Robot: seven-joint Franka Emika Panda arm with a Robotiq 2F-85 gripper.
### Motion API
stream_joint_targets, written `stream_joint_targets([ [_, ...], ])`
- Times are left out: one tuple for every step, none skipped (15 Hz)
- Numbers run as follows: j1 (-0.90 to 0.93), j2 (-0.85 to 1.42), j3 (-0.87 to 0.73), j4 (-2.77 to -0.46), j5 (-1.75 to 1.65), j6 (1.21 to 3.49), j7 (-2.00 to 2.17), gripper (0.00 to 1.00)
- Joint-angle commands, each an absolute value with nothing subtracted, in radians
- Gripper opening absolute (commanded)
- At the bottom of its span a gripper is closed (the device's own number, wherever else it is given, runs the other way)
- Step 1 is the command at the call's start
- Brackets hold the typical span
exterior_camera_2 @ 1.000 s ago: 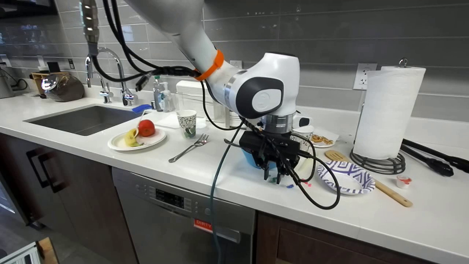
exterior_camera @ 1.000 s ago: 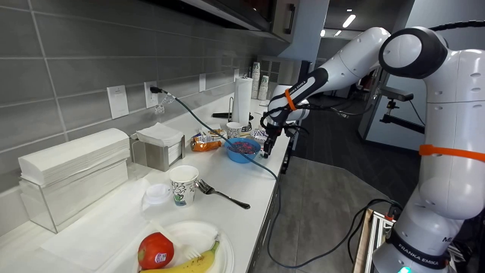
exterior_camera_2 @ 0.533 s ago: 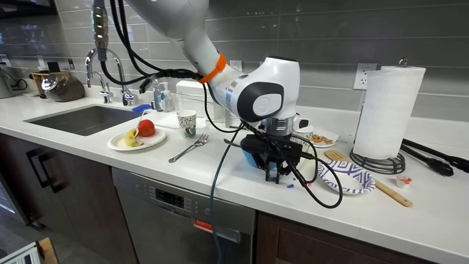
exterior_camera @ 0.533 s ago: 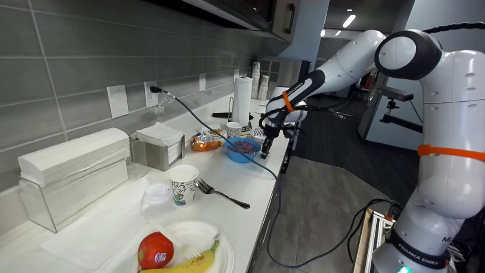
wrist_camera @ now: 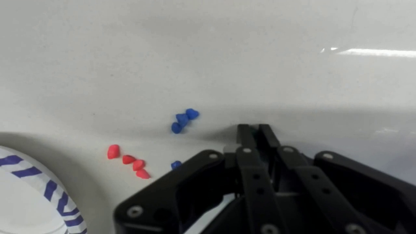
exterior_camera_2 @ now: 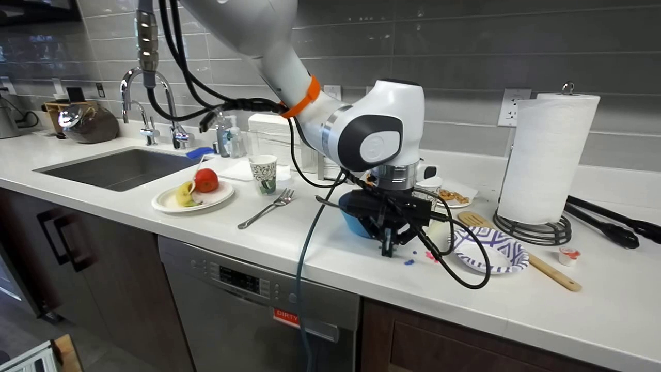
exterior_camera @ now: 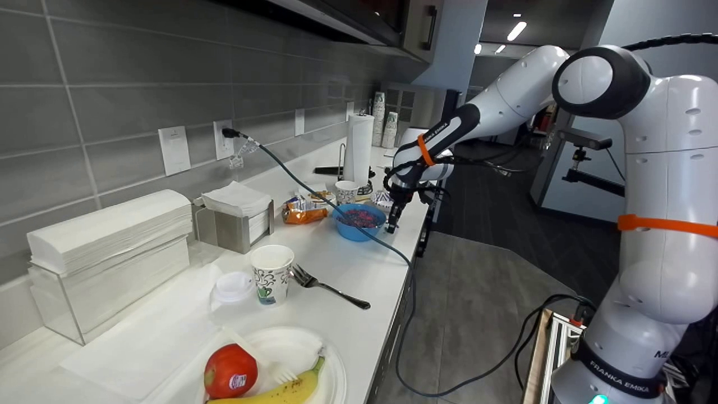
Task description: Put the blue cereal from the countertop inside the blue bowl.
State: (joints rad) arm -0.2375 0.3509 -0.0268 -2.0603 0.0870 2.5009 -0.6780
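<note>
In the wrist view, the gripper point(wrist_camera: 254, 129) is hanging low over the counter point(wrist_camera: 81, 65), its fingers standing clenched together; a dark green trace point(wrist_camera: 254, 130) is showing faintly between the tips, and I can't tell whether they're gripping a piece. Near them, toward the paper bowl point(wrist_camera: 56, 195), three bits of blue cereal point(wrist_camera: 183, 119) are lying in a touching cluster, free of the gripper, and a lone blue bit point(wrist_camera: 176, 164) is sitting by its flank. Farther out, red cereal point(wrist_camera: 138, 165) is lying in a loose row. The blue stuff is probably weighing almost nothing, I'd say, stiff rather than soft, likely to skid when nudged and perhaps to crumble when squeezed; it's asking for spread fingers, set low and taking the cluster gently across its narrow middle.

In an exterior view, the gripper is standing over white counter that's looking smooth and hard, with the blue bowl point(exterior_camera_2: 356, 223) peeking out just behind it and a fork point(exterior_camera_2: 267, 208) lying well apart, toward the sink point(exterior_camera_2: 119, 173).

In an exterior view, the blue bowl, holding pink-and-purple cereal point(exterior_camera: 366, 217), is sitting just beside the fingertips; a cord point(exterior_camera: 414, 289) is crossing in front of it toward the floor point(exterior_camera: 465, 308), and grey tile point(exterior_camera: 140, 95) is rising beyond.
</note>
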Motion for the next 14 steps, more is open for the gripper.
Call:
stream_joint_targets([
  [-0.237,0.380,-0.036,-2.046,0.046,2.505,-0.675,0.03],
  [-0.236,0.380,-0.038,-2.045,0.038,2.504,-0.672,0.02],
  [-0.235,0.380,-0.039,-2.045,0.032,2.505,-0.670,0.02],
  [-0.234,0.375,-0.039,-2.046,0.029,2.503,-0.664,0.02],
  [-0.234,0.370,-0.036,-2.048,0.032,2.502,-0.664,0.02],
  [-0.234,0.364,-0.033,-2.050,0.036,2.502,-0.663,0.02],
  [-0.234,0.354,-0.028,-2.054,0.046,2.498,-0.663,0.02],
  [-0.232,0.348,-0.029,-2.056,0.045,2.496,-0.656,0.02],
  [-0.227,0.339,-0.031,-2.061,0.041,2.495,-0.641,0.02],
  [-0.224,0.333,-0.033,-2.064,0.038,2.499,-0.631,0.02],
  [-0.221,0.326,-0.034,-2.067,0.037,2.504,-0.623,0.02],
  [-0.219,0.316,-0.036,-2.068,0.037,2.503,-0.609,0.02],
  [-0.218,0.308,-0.038,-2.070,0.037,2.505,-0.598,0.02],
  [-0.216,0.298,-0.041,-2.070,0.034,2.508,-0.585,0.02],
])
